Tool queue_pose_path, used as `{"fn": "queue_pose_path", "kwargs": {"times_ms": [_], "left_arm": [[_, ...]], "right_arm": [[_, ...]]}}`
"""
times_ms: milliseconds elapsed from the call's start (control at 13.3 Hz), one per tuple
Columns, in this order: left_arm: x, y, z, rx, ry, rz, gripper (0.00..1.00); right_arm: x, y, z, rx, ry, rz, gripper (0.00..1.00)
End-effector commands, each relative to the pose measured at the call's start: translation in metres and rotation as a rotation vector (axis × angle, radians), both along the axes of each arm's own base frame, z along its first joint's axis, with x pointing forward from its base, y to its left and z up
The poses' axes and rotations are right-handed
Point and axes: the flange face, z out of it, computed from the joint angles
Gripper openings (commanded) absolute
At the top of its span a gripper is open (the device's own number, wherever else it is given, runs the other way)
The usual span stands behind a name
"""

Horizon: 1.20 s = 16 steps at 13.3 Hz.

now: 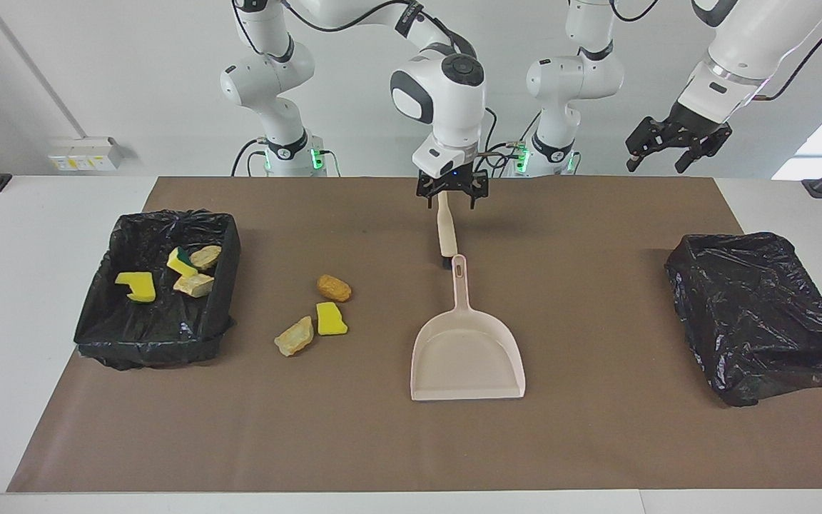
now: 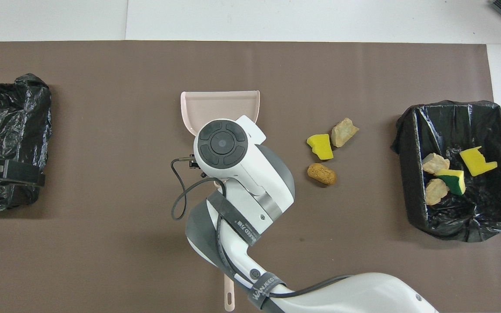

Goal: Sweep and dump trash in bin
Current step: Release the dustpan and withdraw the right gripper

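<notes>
Three pieces of trash lie loose on the brown mat: a brown lump (image 1: 334,288) (image 2: 322,173), a yellow sponge piece (image 1: 330,319) (image 2: 320,146) and a tan lump (image 1: 295,336) (image 2: 344,132). Several more lie in the black-lined bin (image 1: 97,300) (image 2: 409,130) at the right arm's end. The beige dustpan (image 1: 468,360) (image 2: 220,104) lies flat at mid-table, handle toward the robots. My right gripper (image 1: 452,194) hangs open in the air over the brush (image 1: 444,228), holding nothing. My left gripper (image 1: 673,146) waits open, high over the second bin.
A second black-bagged bin (image 1: 760,314) (image 2: 7,113) stands at the left arm's end of the mat. The brush lies on the mat nearer to the robots than the dustpan, its handle end (image 2: 229,295) showing past the right arm.
</notes>
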Motion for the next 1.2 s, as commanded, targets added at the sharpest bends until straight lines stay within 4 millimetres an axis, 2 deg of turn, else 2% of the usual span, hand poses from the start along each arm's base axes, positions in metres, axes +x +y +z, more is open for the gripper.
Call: {"fn": "queue_pose_path", "kwargs": {"times_ms": [0,150,301,451,526,602,677,827,977,1128], "left_arm": [[-0.001,0.003,0.003,0.016,-0.017,-0.014,1.00],[-0.002,0.003,0.002,0.019,-0.011,-0.036,1.00],[-0.001,0.004,0.002,0.037,-0.022,-0.035,1.00],[0.011,-0.006,-0.008,0.036,-0.039,-0.033,1.00],[0.021,-0.013,-0.018,0.035,-0.054,-0.022,1.00],[0.030,-0.032,-0.026,0.030,-0.072,-0.023,1.00],[0.042,-0.046,-0.036,0.024,-0.094,-0.005,1.00],[0.060,-0.078,-0.059,0.008,-0.105,0.038,1.00],[0.070,-0.098,-0.078,-0.014,-0.107,0.053,1.00],[0.074,-0.135,-0.105,-0.052,-0.086,0.063,1.00]], "right_arm": [[-0.045,-0.026,-0.014,-0.003,0.029,-0.017,1.00],[-0.071,-0.029,-0.027,0.030,0.037,-0.027,1.00],[-0.095,-0.017,-0.054,0.040,0.024,-0.034,1.00],[-0.112,-0.013,-0.068,0.049,0.016,-0.017,1.00],[-0.114,-0.012,-0.073,0.042,0.021,-0.013,1.00],[-0.115,-0.012,-0.078,0.037,0.026,-0.005,1.00],[-0.115,-0.012,-0.079,0.035,0.028,0.007,0.95],[-0.115,-0.012,-0.082,0.033,0.031,0.027,0.75],[-0.115,-0.011,-0.089,0.023,0.040,0.028,0.56],[-0.114,-0.009,-0.089,0.025,0.040,0.028,0.34]]}}
